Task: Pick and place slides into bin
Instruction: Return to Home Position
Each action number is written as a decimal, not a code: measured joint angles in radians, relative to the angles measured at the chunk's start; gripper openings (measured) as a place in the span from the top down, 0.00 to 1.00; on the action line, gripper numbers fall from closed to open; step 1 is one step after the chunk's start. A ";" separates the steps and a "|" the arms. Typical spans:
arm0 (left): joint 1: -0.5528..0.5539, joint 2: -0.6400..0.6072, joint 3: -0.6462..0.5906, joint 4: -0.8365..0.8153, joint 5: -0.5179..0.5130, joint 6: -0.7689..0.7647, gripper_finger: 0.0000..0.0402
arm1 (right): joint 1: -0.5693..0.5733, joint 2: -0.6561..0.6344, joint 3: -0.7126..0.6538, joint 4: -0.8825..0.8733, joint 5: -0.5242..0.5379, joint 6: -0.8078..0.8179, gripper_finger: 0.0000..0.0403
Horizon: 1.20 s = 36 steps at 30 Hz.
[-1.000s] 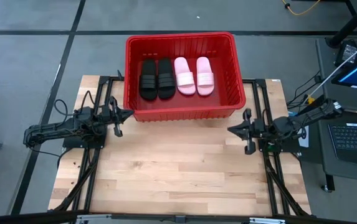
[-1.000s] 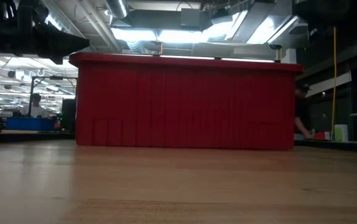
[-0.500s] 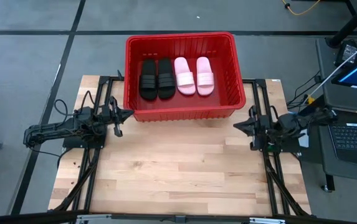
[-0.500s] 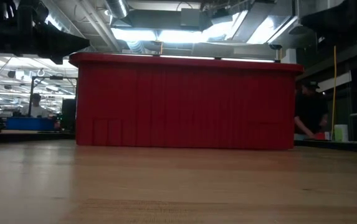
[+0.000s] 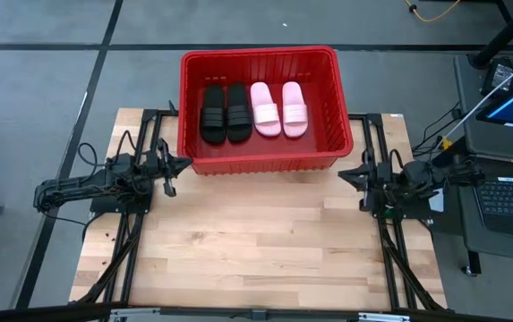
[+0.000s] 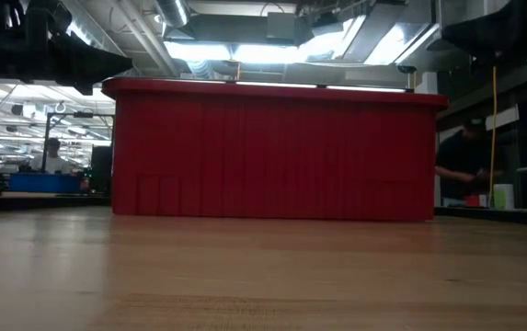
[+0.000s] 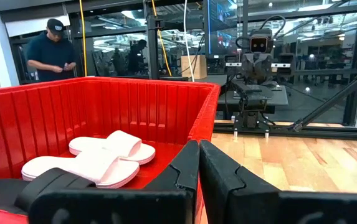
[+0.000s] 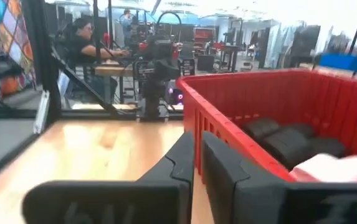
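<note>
Slides are held by neither gripper at this moment. The left gripper (image 5: 179, 165) is seen with its fingers pressed together on nothing, parked low at the left edge of the bench (image 5: 256, 241), its tip just beside the near left corner of the bin (image 5: 258, 54). The right gripper (image 5: 347, 175) is likewise closed and empty. It is set at the bench's right edge, near the bin's near right corner but apart from it.

Outward from there, the red bin is stood at the middle of the bench's far edge. All four slides are laid inside it, side by side on its floor with straps up: the black pair (image 5: 225, 114) towards the left wall, the pink pair (image 5: 280, 109) towards the right. No slide is left out on the bench boards. From the left wrist view the pink pair is caught over the rim, and a person (image 7: 50, 53) is glimpsed well beyond the bin, out in the room.

The loading is judged complete, and the step in hand is taken to be the return to the rest pose. Little is called for next: the arms are to be folded back clear of the bin walls, the fingers kept together, and the bin left unnudged.
</note>
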 joint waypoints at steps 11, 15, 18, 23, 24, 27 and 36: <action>0.000 0.000 0.000 0.000 0.000 0.000 0.98 | 0.000 0.000 0.000 0.071 0.000 -0.163 0.91; 0.000 0.000 0.000 0.000 0.000 0.000 0.98 | 0.004 -0.010 0.000 0.073 0.021 -0.218 0.92; 0.000 0.000 0.000 0.000 0.000 0.000 0.99 | -0.008 -0.036 0.001 0.040 -0.022 -0.154 0.92; 0.000 0.000 0.000 0.000 0.000 0.000 0.98 | -0.112 -0.095 -0.043 0.014 -0.349 -0.110 0.92; 0.000 0.000 0.000 0.000 0.000 0.000 0.98 | -0.120 -0.094 -0.059 0.043 -0.366 -0.094 0.92; 0.000 0.000 0.000 0.000 0.000 0.000 0.99 | -0.157 -0.093 -0.114 0.090 -0.368 -0.020 0.92; 0.000 0.000 0.000 0.000 0.000 0.000 0.98 | -0.188 -0.094 -0.229 0.273 -0.369 0.093 0.92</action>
